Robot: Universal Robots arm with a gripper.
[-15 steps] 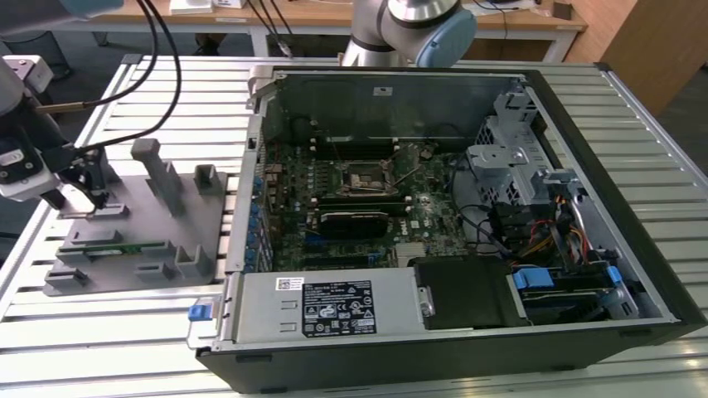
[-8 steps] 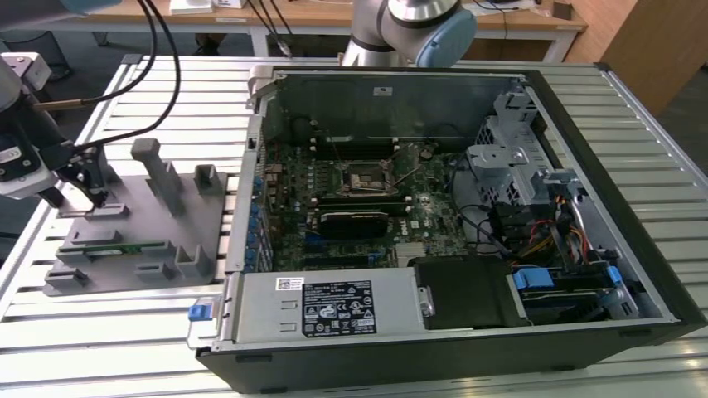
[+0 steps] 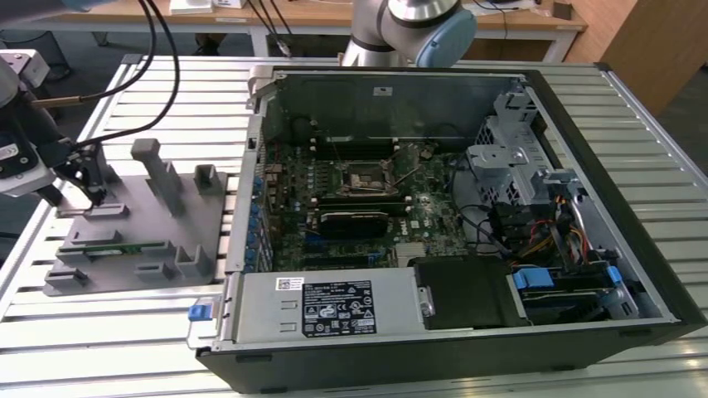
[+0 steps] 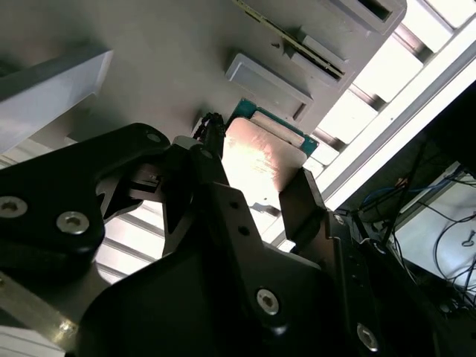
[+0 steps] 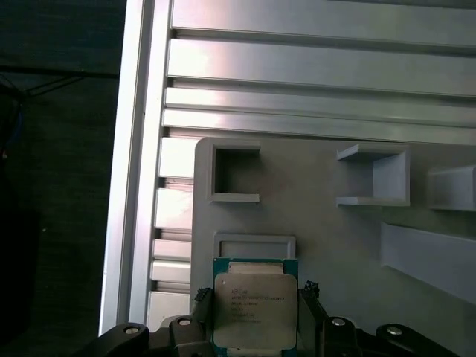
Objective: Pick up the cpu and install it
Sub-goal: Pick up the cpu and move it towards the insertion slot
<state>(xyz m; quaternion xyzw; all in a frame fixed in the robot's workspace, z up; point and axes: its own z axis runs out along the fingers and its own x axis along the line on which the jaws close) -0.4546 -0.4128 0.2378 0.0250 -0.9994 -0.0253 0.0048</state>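
The cpu [image 5: 255, 310], a flat square chip with a silver-grey top and green rim, sits between my gripper [image 5: 255, 301] fingers at the corner of the grey fixture plate [image 5: 327, 230]. In the second wrist view the cpu [image 4: 262, 158] shows bright between the two black fingers [image 4: 300, 199], which press its opposite edges. In the exterior view my gripper [image 3: 89, 197] is low over the fixture plate [image 3: 133, 215] at the exterior view's left, well away from the open computer case [image 3: 443, 199]. The open socket [image 3: 366, 177] lies in the middle of the motherboard.
Upright grey holders [image 3: 166, 178] stand on the fixture plate, and a green memory stick [image 3: 116, 246] lies near its front. The case holds a black heatsink block [image 3: 354, 222], drive cages and cables [image 3: 542, 224]. The slatted metal table [image 3: 111, 340] ends close to the plate.
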